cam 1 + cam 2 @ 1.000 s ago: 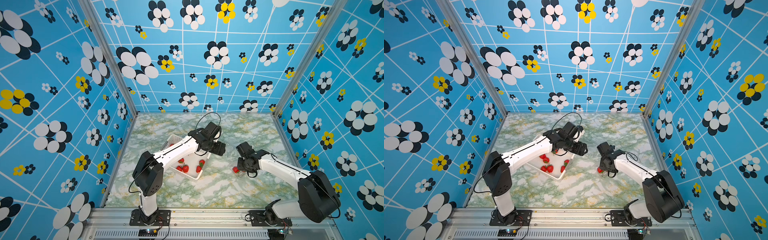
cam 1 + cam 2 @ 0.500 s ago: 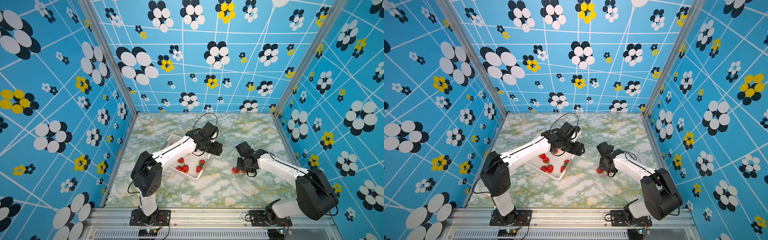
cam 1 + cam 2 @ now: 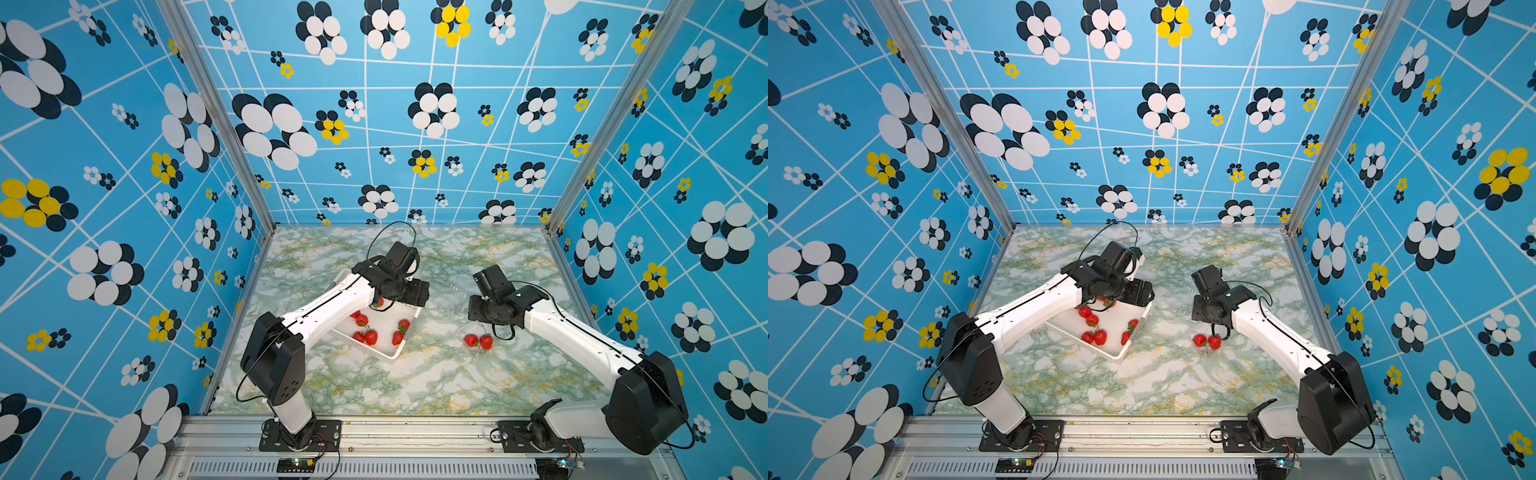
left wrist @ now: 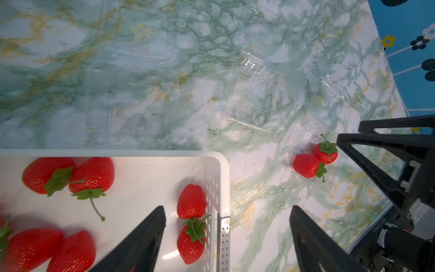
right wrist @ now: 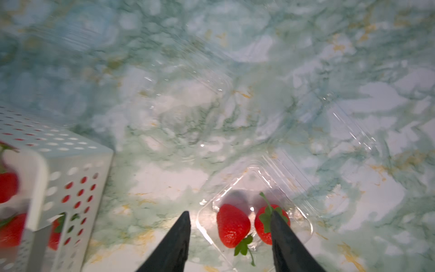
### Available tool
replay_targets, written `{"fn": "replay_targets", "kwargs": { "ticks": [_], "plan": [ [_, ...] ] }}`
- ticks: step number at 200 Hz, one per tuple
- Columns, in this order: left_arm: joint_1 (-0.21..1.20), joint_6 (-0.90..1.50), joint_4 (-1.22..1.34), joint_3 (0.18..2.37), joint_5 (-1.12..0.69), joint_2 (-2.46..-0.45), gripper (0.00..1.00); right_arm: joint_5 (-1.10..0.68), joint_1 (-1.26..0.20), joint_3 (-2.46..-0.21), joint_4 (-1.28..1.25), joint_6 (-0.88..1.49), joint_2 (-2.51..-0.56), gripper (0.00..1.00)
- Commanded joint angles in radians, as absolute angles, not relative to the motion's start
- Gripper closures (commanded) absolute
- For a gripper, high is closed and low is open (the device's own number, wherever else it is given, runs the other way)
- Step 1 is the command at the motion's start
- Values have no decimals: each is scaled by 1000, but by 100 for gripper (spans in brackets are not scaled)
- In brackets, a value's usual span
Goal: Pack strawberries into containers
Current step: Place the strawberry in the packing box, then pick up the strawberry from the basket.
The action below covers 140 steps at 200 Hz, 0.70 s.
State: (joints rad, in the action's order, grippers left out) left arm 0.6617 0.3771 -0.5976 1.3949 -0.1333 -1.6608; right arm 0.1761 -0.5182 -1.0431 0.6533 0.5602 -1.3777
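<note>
Right jaws have released and lifted, now parted and empty above two bright red strawberries (image 3: 471, 340) lying in a small clear plastic clamshell container (image 5: 299, 219), three o'clock from the white perforated plastic basket (image 3: 388, 356). Left jaws gape empty astride the basket's rim.

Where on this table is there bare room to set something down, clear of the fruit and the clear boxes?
The widest bare patch is the table strip between the white basket and the front rail. It is crowded between the basket and the right arm: the clear box holding two strawberries and the empty clear boxes lie there.
</note>
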Motion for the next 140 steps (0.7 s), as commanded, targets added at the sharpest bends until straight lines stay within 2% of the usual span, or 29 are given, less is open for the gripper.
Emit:
{"fn": "replay_targets", "kwargs": {
  "ticks": [1,77,140],
  "plan": [
    [599,395,-601,1329,-98,-1569,16,130,-592,-1154,693,495,-1437,46],
    [407,406,-599,1130,-115,-1360,15,24,-817,-1678,836,394,-1890,49],
    [330,415,-549,1036,-165,-1297,14,-4,-863,-1944,1025,341,-2096,49]
  ]
}}
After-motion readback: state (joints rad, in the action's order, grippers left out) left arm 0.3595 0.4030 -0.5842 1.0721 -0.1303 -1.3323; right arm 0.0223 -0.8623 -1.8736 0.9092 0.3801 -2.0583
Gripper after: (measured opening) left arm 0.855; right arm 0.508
